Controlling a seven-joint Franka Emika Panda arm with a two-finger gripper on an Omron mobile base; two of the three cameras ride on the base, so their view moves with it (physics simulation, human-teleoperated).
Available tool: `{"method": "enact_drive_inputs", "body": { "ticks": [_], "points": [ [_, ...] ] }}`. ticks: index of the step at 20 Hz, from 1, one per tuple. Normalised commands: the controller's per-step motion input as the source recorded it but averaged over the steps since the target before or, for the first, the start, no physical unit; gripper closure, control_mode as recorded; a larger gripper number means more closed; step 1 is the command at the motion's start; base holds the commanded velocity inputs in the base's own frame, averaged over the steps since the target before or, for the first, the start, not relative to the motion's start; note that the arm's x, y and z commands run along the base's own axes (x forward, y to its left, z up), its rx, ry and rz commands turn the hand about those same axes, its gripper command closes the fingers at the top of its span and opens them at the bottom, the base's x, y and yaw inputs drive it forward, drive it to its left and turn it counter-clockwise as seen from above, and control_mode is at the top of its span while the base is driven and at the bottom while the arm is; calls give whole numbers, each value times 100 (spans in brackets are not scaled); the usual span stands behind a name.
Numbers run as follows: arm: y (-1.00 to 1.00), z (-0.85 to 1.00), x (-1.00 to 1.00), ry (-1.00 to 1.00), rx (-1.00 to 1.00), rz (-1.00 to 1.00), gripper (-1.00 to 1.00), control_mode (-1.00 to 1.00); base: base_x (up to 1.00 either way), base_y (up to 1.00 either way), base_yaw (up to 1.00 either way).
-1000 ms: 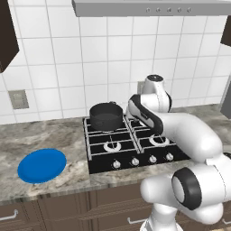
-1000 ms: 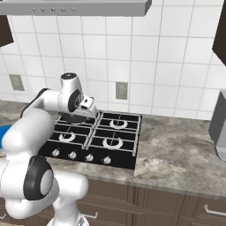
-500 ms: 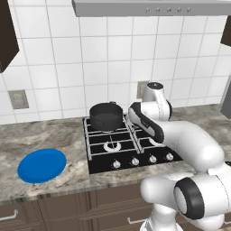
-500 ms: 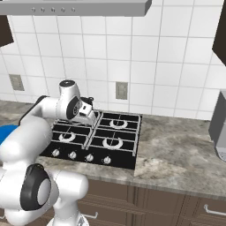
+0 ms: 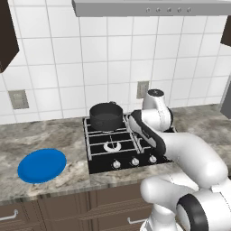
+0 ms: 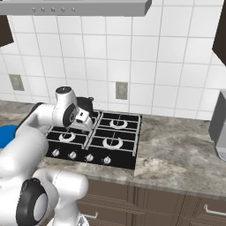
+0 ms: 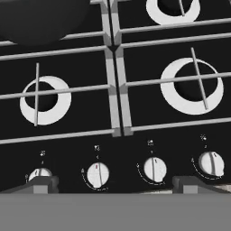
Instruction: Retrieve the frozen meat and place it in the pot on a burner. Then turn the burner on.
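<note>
Pot (image 5: 106, 116) on rear-left burner, open end effector (image 7: 116, 184) above knobs (image 7: 98, 174).

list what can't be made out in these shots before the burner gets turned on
- Inside of the pot: the left base view sees it from the side and too dark to tell whether the frozen meat lies in it.
- Pot in the right base view: mostly hidden behind the arm.
- Burner under the pot: covered by the pot.
- Markings by the knobs: too small in the hand view to read.
- End effector: gripper body cut off by the bottom edge.
</note>
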Motion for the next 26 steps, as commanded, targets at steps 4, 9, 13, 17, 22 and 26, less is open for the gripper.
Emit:
{"method": "enact_drive_inputs", "body": {
  "ticks": [4,9,13,17,22,26],
  "points": [
    [14,-18,-21,0,0,0,-100,-100,0,0,0],
    [16,-17,-13,0,0,0,-100,-100,0,0,0],
    [13,-14,-8,0,0,0,-100,-100,0,0,0],
    [11,-12,-13,0,0,0,-100,-100,0,0,0],
    [6,-11,-14,0,0,0,-100,-100,0,0,0],
    [1,-7,-12,0,0,0,-100,-100,0,0,0]
  ]
}}
